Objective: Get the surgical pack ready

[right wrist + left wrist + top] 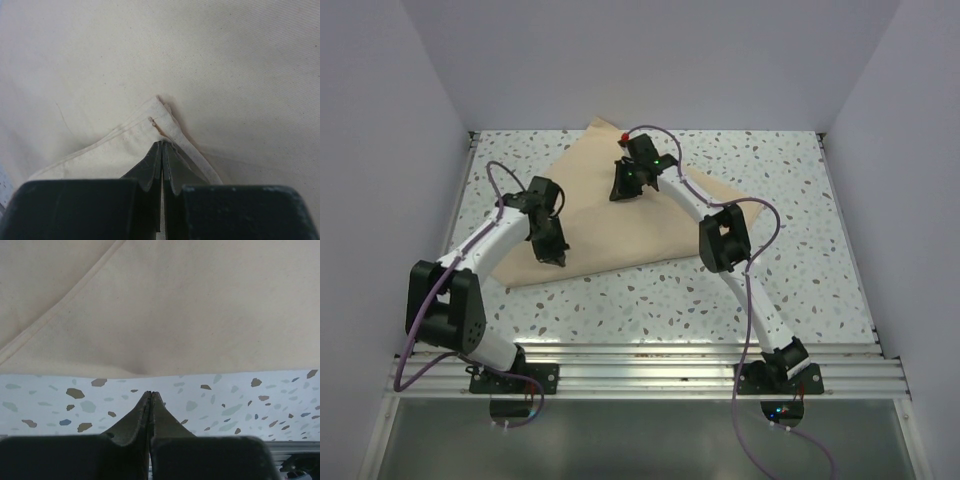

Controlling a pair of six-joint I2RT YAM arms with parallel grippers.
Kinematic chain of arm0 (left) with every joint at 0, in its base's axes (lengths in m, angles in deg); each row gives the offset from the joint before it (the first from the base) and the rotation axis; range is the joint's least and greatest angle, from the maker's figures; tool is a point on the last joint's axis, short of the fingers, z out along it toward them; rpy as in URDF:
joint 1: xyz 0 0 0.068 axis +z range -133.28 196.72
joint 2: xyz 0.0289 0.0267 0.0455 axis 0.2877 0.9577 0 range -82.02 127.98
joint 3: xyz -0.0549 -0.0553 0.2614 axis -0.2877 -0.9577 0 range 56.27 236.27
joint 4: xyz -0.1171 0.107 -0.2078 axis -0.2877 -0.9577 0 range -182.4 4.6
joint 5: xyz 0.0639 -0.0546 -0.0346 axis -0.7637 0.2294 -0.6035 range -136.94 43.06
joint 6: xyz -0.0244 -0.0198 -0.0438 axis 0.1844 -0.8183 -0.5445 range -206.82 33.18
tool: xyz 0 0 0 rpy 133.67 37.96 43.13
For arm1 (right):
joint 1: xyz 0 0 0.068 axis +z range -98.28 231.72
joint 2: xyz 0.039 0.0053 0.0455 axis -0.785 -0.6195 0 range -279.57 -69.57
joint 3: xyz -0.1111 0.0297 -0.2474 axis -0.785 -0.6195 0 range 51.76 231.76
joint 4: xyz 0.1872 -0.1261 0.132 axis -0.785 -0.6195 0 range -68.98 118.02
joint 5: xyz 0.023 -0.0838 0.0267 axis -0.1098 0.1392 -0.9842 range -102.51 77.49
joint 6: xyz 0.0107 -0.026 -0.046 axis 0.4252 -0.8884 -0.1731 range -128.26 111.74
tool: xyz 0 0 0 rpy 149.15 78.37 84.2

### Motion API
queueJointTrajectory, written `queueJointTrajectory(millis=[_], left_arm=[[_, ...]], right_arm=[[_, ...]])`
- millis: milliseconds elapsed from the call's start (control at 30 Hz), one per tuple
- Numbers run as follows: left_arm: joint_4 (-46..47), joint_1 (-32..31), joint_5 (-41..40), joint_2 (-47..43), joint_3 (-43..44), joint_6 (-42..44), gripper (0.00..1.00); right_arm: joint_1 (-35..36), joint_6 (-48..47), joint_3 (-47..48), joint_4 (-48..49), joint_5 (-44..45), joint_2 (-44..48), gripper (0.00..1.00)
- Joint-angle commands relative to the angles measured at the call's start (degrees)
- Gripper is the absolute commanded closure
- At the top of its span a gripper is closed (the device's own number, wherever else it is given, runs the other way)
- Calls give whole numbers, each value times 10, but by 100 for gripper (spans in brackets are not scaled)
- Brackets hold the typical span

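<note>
Here the tan cloth sheet (620, 235) is lying folded on the speckled table (800, 200), and the right gripper (162, 145) is sitting at a hemmed corner (159, 112) turned in onto it, jaws closed to a sliver and, as far as this close view shows, pinching that corner. The left gripper (151, 394) is hovering over bare tabletop just beside the sheet's near edge, jaws squeezed together, gripping nothing.

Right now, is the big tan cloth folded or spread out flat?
Folded: the big tan cloth has a hemmed corner lying over its middle.
</note>
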Motion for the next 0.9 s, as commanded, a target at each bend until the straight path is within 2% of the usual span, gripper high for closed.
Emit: queueJointTrajectory(millis=[0,233,300,367,567,667,867], left_arm=[[9,1,-6,3,-25,-21,100],[70,1,-19,89,-62,-8,100],[97,1,-12,116,-64,-4,100],[87,-4,8,129,-61,8,100],[12,-9,-8,-11,-52,-19,100],[-25,3,-41,-5,-12,-12,100],[-6,16,-50,68,16,9,100]], right_arm=[[7,-19,14,-16,31,-21,100],[9,-25,9,-22,36,-18,100],[9,-30,3,-25,40,-15,100],[9,-30,-1,-24,37,-16,100],[9,-28,-4,-25,32,-14,100],[10,-30,-4,-25,33,-13,100],[10,-31,-4,-27,35,-12,100]])
